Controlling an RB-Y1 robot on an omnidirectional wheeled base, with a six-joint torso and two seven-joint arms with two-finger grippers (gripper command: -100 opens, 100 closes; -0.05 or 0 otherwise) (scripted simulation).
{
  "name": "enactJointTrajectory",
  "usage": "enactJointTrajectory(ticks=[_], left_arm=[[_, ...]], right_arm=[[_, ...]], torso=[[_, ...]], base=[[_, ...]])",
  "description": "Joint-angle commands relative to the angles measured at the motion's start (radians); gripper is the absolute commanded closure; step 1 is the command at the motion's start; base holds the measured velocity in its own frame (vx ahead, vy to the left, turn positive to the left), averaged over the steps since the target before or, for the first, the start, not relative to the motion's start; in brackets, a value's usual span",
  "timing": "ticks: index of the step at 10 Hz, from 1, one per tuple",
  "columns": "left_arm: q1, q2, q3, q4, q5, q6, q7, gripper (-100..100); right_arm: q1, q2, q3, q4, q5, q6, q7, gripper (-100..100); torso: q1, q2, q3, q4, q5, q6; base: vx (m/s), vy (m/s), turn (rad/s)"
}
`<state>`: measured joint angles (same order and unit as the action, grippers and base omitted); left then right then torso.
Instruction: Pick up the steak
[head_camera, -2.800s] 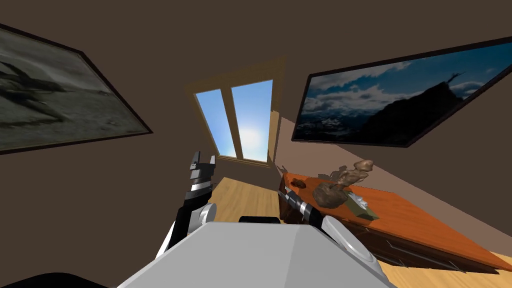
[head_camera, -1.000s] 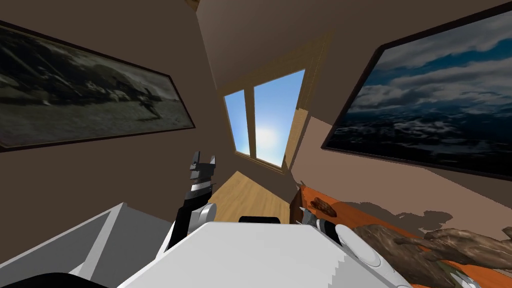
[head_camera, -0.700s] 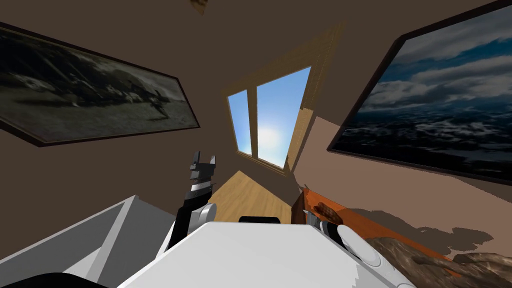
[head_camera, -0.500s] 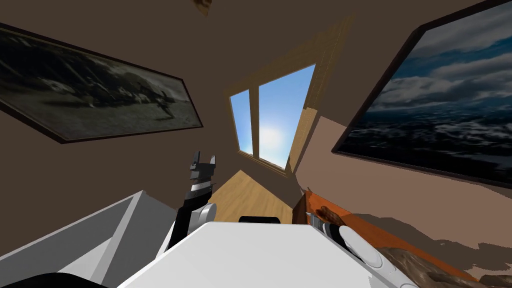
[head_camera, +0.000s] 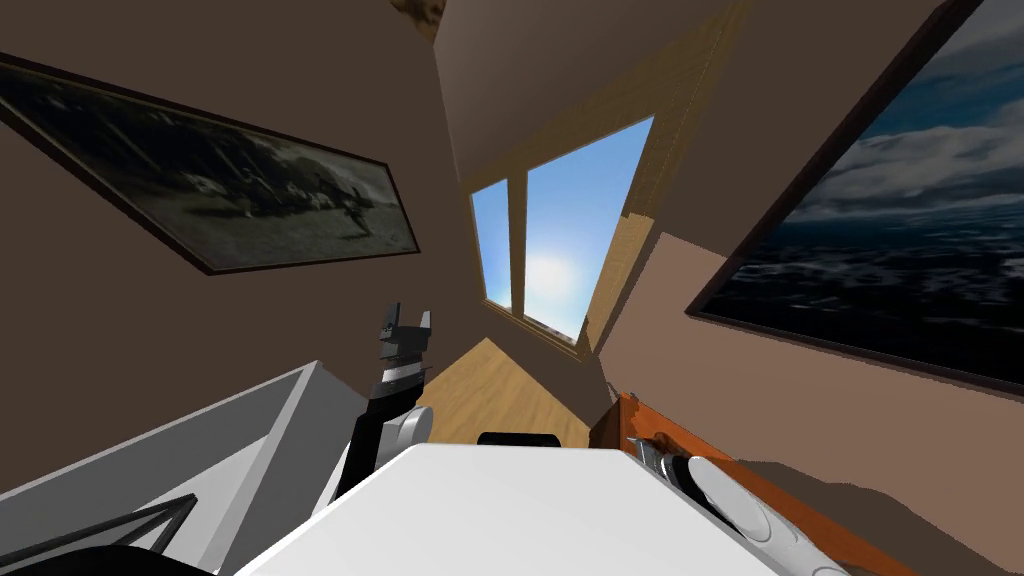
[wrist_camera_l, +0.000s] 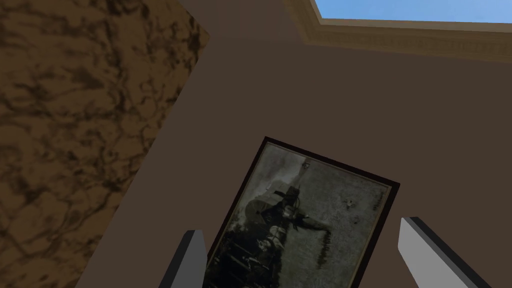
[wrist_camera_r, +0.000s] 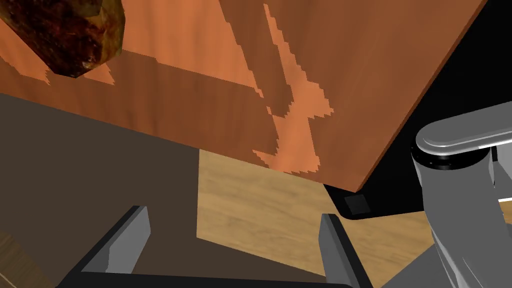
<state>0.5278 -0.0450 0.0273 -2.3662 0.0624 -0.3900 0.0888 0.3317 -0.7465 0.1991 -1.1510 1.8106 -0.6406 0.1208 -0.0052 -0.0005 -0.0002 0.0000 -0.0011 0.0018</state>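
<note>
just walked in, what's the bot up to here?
The right hand is open and empty, hovering by the corner of an orange-brown wooden table. The steak, a dark brown lump, lies on that tabletop beyond the fingers, not between them, so it is not yet grasped. The left hand is raised on the robot's left side, open and holding nothing.

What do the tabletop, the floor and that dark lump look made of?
Tabletop: reddish-orange wood, faint straight grain, matte.
Floor: pale wood, streaky grain.
Lump: dark brown, mottled with glossy patches, probably cooked meat.
</note>
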Motion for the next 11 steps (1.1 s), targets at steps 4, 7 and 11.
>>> enactJointTrajectory(ticks=[4, 7, 11], left_arm=[[0.000, 0.000, 0.000, 0.000, 0.000, 0.000, 0.000, 0], [0.000, 0.000, 0.000, 0.000, 0.000, 0.000, 0.000, 0], [0.000, 0.000, 0.000, 0.000, 0.000, 0.000, 0.000, 0]], right_arm=[[-0.023, -0.038, 0.014, 0.073, 0.122, -0.011, 0.026, -100], [-0.035, -0.061, 0.024, 0.115, 0.195, -0.017, 0.045, -100], [-0.030, -0.040, 0.037, 0.136, 0.209, 0.013, 0.048, -100]], torso=[[0.000, -0.001, 0.000, 0.000, 0.000, 0.000], [0.001, 0.000, 0.000, 0.000, 0.000, 0.000], [0.005, 0.001, 0.000, 0.000, 0.001, 0.000]], base=[[0.017, -0.067, 0.183], [-0.002, -0.056, 0.147], [0.005, -0.030, 0.043]])
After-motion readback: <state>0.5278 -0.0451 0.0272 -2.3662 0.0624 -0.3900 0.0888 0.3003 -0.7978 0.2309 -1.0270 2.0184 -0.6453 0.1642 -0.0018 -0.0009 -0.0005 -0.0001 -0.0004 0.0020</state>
